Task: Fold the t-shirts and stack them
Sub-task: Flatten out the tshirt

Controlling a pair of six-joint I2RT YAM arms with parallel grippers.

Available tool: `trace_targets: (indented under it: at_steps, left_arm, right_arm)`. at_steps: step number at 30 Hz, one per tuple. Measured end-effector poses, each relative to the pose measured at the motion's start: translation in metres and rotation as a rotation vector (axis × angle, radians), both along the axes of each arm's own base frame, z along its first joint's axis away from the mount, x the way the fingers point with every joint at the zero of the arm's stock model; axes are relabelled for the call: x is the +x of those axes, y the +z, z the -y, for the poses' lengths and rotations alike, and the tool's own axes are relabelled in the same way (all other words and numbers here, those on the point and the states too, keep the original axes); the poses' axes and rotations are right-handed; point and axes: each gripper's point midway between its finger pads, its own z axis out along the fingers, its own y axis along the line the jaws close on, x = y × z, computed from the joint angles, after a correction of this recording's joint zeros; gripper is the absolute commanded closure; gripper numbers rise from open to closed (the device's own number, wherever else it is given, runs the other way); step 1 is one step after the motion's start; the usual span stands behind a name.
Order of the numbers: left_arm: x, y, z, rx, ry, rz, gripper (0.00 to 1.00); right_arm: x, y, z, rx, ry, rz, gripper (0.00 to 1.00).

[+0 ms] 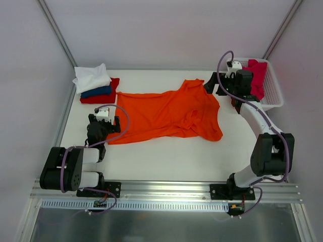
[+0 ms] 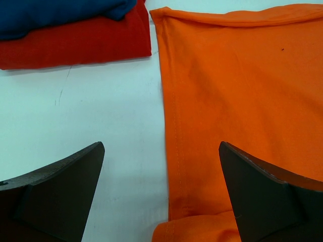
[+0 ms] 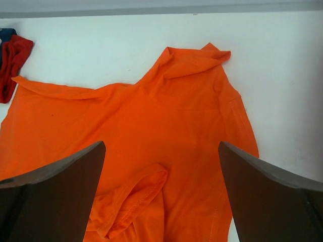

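A large orange t-shirt (image 1: 166, 113) lies spread across the middle of the table, its sleeves rumpled at the right end. At the back left, folded t-shirts are stacked: white (image 1: 92, 76) on dark blue (image 1: 97, 92) on red (image 1: 101, 98). My left gripper (image 1: 105, 122) hovers open over the orange shirt's left hem (image 2: 242, 91), with the hem edge running between its fingers (image 2: 60, 186). My right gripper (image 1: 211, 84) is open above the shirt's collar end (image 3: 166, 116), over a folded sleeve (image 3: 136, 196). Neither holds cloth.
A white lattice basket (image 1: 275, 93) stands at the back right with a crimson-pink t-shirt (image 1: 258, 75) hanging in it, close behind the right arm. The red shirt (image 2: 75, 48) and the blue one (image 2: 50, 12) lie just left of the orange hem. Walls enclose the table.
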Motion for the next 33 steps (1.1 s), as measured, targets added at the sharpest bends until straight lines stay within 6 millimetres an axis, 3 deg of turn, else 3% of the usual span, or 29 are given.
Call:
trace_targets:
  at_steps: [12, 20, 23, 28, 33]
  left_arm:
    - [0.000, 0.000, 0.001, -0.004, -0.010, -0.001, 0.01]
    - [0.000, 0.000, 0.001, -0.004, -0.010, 0.000, 0.01]
    - [0.000, 0.000, 0.001, -0.004, -0.011, 0.000, 0.01]
    - [0.000, 0.000, 0.001, -0.004, -0.011, 0.000, 0.01]
    - [0.000, 0.000, 0.001, -0.004, -0.011, -0.001, 0.01]
  right_arm:
    - [0.005, -0.017, 0.034, 0.168, -0.133, -0.018, 0.01]
    - [-0.009, -0.038, 0.039, 0.117, -0.154, -0.005, 0.01]
    - [-0.014, -0.032, 0.043, 0.067, -0.165, 0.035, 0.01]
    - [-0.012, -0.018, 0.040, 0.029, -0.163, 0.097, 0.01]
    - [-0.015, -0.019, 0.012, -0.013, -0.116, 0.109, 0.01]
